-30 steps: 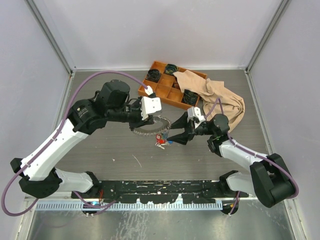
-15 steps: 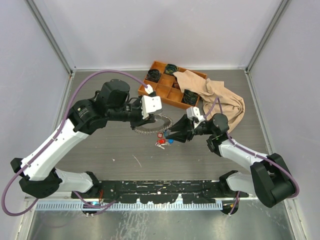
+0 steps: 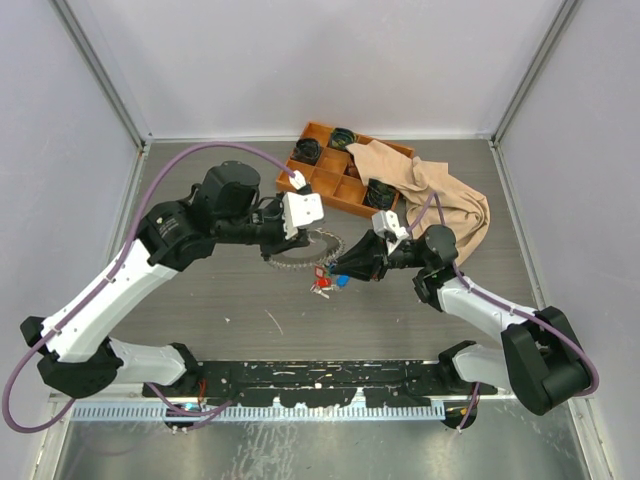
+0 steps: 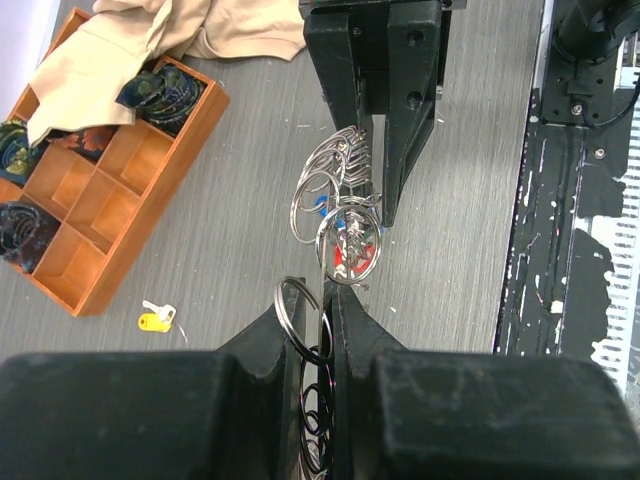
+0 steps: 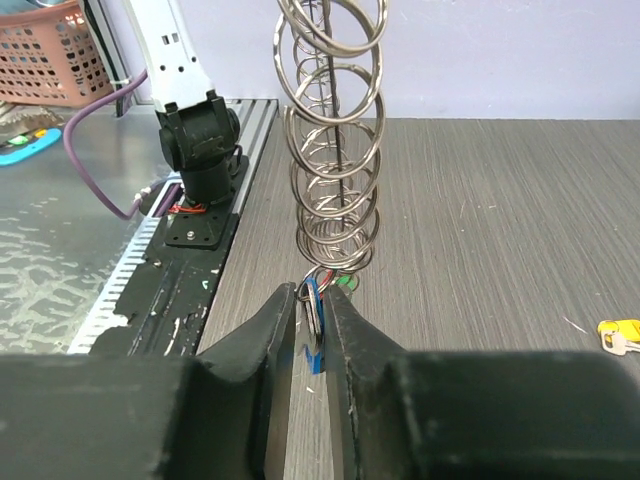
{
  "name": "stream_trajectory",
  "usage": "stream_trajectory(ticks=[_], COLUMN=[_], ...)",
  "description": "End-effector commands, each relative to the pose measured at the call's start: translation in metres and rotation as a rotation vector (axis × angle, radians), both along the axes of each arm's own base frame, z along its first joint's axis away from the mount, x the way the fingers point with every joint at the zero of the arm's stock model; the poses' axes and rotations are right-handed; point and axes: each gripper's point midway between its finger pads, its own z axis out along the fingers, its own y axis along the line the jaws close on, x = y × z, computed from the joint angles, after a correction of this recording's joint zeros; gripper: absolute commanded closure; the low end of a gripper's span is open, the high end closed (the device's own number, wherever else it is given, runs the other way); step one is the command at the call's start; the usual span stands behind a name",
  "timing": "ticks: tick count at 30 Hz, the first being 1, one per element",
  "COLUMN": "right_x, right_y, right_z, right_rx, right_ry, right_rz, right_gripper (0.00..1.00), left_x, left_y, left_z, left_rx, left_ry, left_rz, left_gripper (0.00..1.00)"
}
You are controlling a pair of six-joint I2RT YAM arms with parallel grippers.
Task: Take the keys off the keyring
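The keyring [image 3: 290, 262] is a silvery coil of thin rings held above the table between both arms. My left gripper [image 3: 298, 236] is shut on its upper end; in the left wrist view several rings [image 4: 330, 190] run out from between its fingers [image 4: 360, 330]. The keys [image 3: 322, 283], with red and blue caps, hang at the coil's lower end. My right gripper [image 3: 336, 272] has closed on a blue-capped key [image 5: 316, 335] just below the ring coil [image 5: 335, 170]. A red-capped key [image 4: 350, 258] dangles beside it.
An orange compartment tray [image 3: 330, 180] sits at the back, partly under a beige cloth [image 3: 440, 200]. A loose yellow-capped key [image 4: 155, 320] lies on the table near the tray. The black base rail [image 3: 320, 380] runs along the near edge.
My right gripper's fingers have closed in from wide apart onto the blue-capped key and shifted slightly left toward the ring. The left arm has held still.
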Motion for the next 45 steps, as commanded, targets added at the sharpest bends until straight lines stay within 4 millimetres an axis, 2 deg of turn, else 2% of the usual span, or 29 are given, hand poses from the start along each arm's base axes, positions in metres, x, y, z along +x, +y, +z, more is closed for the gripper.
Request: stream_trajectory(ticks=[1, 8, 14, 18, 25, 34, 45], right_x=[0.001, 0.002, 0.004, 0.004, 0.003, 0.003, 0.006], right_y=[0.003, 0.004, 0.005, 0.005, 0.006, 0.007, 0.009], right_z=[0.017, 0.013, 0.012, 0.012, 0.012, 0.015, 0.022], right_rx=[0.019, 0.003, -0.004, -0.006, -0.007, -0.005, 0.019], right_ry=[-0.035, -0.01, 0.005, 0.013, 0.03, 0.053, 0.107], right_rz=[0.02, 0.023, 0.024, 0.024, 0.028, 0.027, 0.004], right_gripper=[0.78, 0.82, 0.88, 0.88, 0.8, 0.8, 0.74], left_x=[0.003, 0.006, 0.007, 0.007, 0.007, 0.009, 0.011], left_y=[0.001, 0.002, 0.001, 0.0, -0.001, -0.001, -0.002], left_z=[0.031, 0.037, 0.034, 0.033, 0.037, 0.041, 0.046], left_rx=[-0.097, -0.136, -0.142, -0.148, -0.169, -0.181, -0.217], left_ry=[-0.098, -0.144, -0.144, -0.145, -0.147, -0.152, -0.155], left_rz=[0.014, 0.025, 0.027, 0.027, 0.031, 0.048, 0.067], left_gripper=[1.0, 1.0, 1.0, 1.0, 1.0, 1.0, 1.0])
